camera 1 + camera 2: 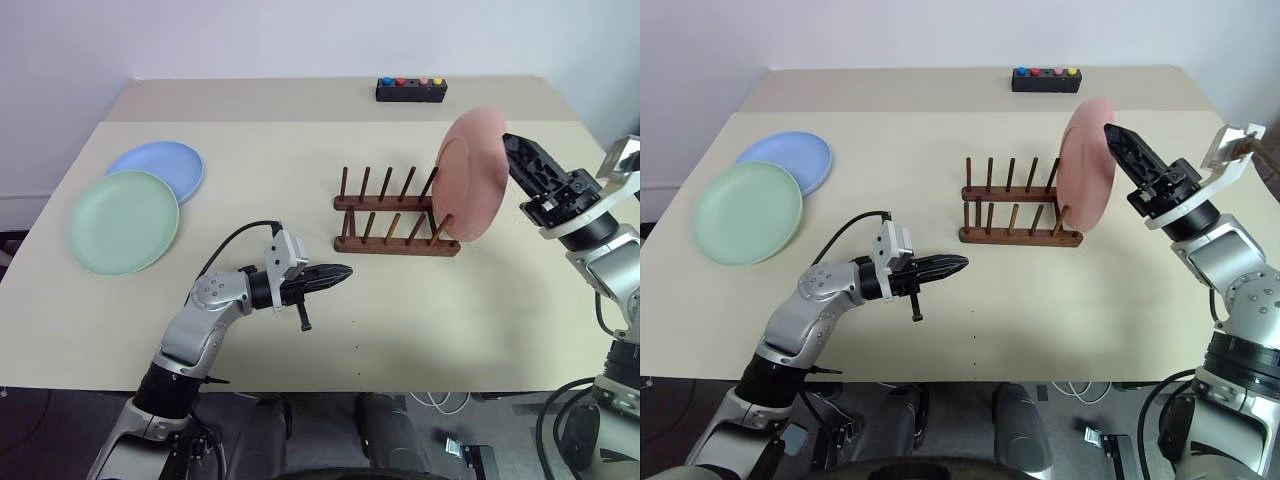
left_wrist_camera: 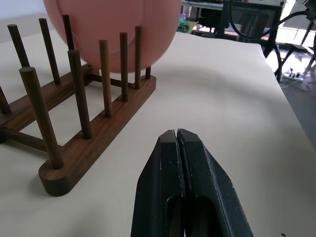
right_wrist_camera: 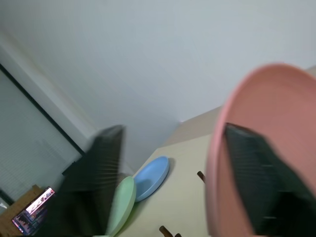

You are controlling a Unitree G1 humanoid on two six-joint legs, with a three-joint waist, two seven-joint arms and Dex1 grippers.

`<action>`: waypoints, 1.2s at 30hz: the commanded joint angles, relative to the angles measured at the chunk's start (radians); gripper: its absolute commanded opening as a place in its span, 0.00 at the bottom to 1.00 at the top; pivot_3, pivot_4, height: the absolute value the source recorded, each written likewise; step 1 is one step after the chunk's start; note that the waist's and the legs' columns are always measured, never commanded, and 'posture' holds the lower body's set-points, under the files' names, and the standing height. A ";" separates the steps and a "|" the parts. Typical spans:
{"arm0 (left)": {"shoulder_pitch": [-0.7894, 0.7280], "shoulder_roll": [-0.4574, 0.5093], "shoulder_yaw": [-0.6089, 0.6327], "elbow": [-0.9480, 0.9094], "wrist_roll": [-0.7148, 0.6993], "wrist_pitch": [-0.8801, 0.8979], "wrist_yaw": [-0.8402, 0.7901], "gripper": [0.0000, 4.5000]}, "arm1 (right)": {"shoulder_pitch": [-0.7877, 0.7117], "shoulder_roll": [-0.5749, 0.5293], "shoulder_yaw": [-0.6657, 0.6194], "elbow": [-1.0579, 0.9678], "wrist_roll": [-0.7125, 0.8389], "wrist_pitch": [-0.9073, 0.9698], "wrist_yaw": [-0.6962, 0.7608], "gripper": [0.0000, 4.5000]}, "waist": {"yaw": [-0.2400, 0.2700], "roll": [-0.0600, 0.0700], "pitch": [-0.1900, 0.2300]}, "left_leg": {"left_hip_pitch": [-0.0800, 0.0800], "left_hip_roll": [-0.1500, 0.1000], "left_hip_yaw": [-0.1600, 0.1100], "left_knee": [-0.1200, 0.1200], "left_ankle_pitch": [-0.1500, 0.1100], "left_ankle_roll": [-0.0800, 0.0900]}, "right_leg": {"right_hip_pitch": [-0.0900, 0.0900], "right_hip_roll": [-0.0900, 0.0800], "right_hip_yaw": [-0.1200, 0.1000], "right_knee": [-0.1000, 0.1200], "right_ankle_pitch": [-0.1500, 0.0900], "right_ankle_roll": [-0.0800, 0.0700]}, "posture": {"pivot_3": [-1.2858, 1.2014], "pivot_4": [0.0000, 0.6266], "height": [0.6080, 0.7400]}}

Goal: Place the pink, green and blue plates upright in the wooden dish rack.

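The right end effector (image 1: 1120, 140) is spread wide astride the upright pink plate (image 1: 470, 175); the left end effector (image 1: 335, 275) is clenched, level.

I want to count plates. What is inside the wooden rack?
Only the pink plate stands upright in the wooden rack, at its right end by the open right gripper. The plate covers the last pegs.

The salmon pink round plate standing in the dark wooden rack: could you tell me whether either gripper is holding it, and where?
Neither holds it. The right gripper is open astride the salmon pink round plate's upper rim; the left gripper is shut on nothing.
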 commanded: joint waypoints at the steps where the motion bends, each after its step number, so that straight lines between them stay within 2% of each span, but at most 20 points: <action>1: 0.002 0.002 0.009 -0.033 -0.012 -0.015 0.000 0.00 | -0.007 -0.003 -0.036 -0.007 -0.025 -0.040 0.000 0.99 | 0.000 0.000 0.000 | 0.000 0.000 0.000 0.000 0.000 0.000 | 0.000 0.000 0.000 0.000 0.000 0.000 | 0.52 0.24 0.92; 5: 0.003 0.002 0.007 -0.032 -0.012 -0.015 -0.001 0.00 | -0.027 -0.005 -0.052 0.025 -0.058 -0.079 -0.002 0.99 | 0.000 0.000 0.000 | 0.000 0.000 0.000 0.000 0.000 0.000 | 0.000 0.000 0.000 0.000 0.000 0.000 | 0.52 0.24 0.92; 10: 0.004 0.002 0.009 -0.034 -0.014 -0.011 0.001 0.00 | -0.063 -0.029 -0.052 0.055 -0.176 -0.177 0.019 0.99 | -0.002 0.000 0.000 | 0.000 0.000 0.000 0.000 0.000 0.000 | 0.000 0.000 0.000 0.000 0.000 0.000 | 0.52 0.24 0.92; 15: 0.011 0.015 0.039 -0.054 -0.023 -0.004 0.019 0.00 | -0.153 -0.112 -0.055 0.064 -0.318 -0.296 0.049 0.99 | -0.001 0.001 0.000 | -0.001 0.000 0.000 0.000 0.000 0.000 | -0.002 0.000 0.000 0.000 0.000 0.000 | 0.52 0.24 0.92; 17: 0.011 0.022 0.085 -0.067 -0.047 0.019 0.051 0.00 | -0.172 -0.172 0.001 -0.016 -0.358 -0.294 0.117 0.99 | -0.001 0.002 0.001 | -0.002 0.000 0.000 0.000 0.000 0.000 | -0.002 0.000 0.000 0.000 0.000 0.000 | 0.52 0.24 0.92; 19: 0.009 0.024 0.139 -0.074 -0.069 0.035 0.092 0.12 | -0.173 -0.219 0.073 -0.106 -0.408 -0.297 0.182 1.00 | -0.004 0.002 0.001 | -0.002 0.000 0.000 -0.001 0.000 0.000 | -0.003 0.000 0.000 0.000 0.001 0.002 | 0.52 0.24 0.92; 21: 0.009 0.032 0.197 -0.083 -0.098 0.059 0.127 0.28 | -0.167 -0.251 0.155 -0.191 -0.466 -0.311 0.246 1.00 | -0.009 0.002 0.001 | -0.002 0.001 0.000 -0.002 0.000 0.000 | -0.003 0.001 0.000 0.000 0.002 0.003 | 0.52 0.24 0.92; 25: 0.009 0.060 0.331 -0.099 -0.098 0.056 0.234 0.76 | -0.182 -0.243 0.305 -0.278 -0.557 -0.329 0.311 1.00 | -0.017 0.001 0.001 | -0.002 0.001 0.000 0.000 0.000 0.000 | -0.003 0.000 0.000 0.000 0.001 0.002 | 0.52 0.24 0.92; 26: 0.011 0.069 0.367 -0.097 -0.094 0.055 0.264 0.85 | -0.186 -0.229 0.342 -0.291 -0.581 -0.337 0.320 1.00 | -0.018 0.001 0.001 | -0.002 0.001 0.000 0.000 0.000 0.000 | -0.003 0.000 0.000 0.000 0.001 0.001 | 0.52 0.24 0.92; 27: 0.013 0.075 0.402 -0.096 -0.094 0.055 0.292 0.99 | -0.189 -0.214 0.377 -0.300 -0.606 -0.345 0.326 1.00 | -0.019 0.001 0.001 | -0.003 0.001 0.000 0.000 0.000 0.000 | -0.003 0.000 0.000 0.000 0.001 0.001 | 0.52 0.24 0.92; 31: 0.002 0.096 0.563 -0.054 -0.052 0.052 0.475 1.00 | -0.196 -0.146 0.507 -0.312 -0.701 -0.382 0.364 1.00 | -0.020 0.001 0.001 | -0.003 0.001 0.000 0.000 0.000 0.000 | -0.003 0.000 -0.001 0.000 0.002 0.004 | 0.52 0.24 0.92; 36: -0.013 0.118 0.675 0.009 0.004 0.070 0.665 1.00 | -0.192 -0.091 0.561 -0.289 -0.765 -0.414 0.399 1.00 | -0.015 0.000 0.001 | -0.003 0.000 -0.001 0.000 0.000 0.000 | -0.003 0.000 -0.001 0.000 0.002 0.004 | 0.52 0.24 0.92</action>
